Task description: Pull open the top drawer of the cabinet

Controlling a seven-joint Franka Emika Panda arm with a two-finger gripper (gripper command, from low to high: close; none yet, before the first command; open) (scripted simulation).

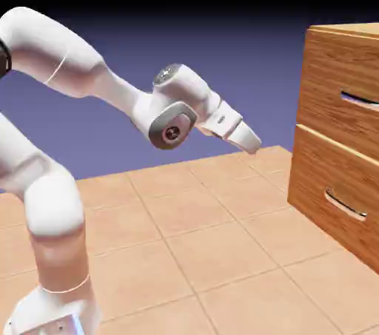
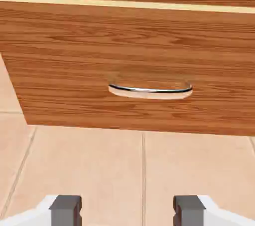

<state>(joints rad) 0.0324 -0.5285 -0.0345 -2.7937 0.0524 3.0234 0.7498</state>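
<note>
Approach step: gripper (image 1: 250, 143) spread, empty, well short of cabinet (image 1: 326, 82); next, descend to lower drawer handle, then close.

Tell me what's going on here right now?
The white arm is reaching toward the cabinet with its gripper open and empty, short of the wood. Both drawers look shut. The hand view faces the lower drawer's handle, not the top drawer, whose handle sits higher, so nothing is grasped yet.
</note>
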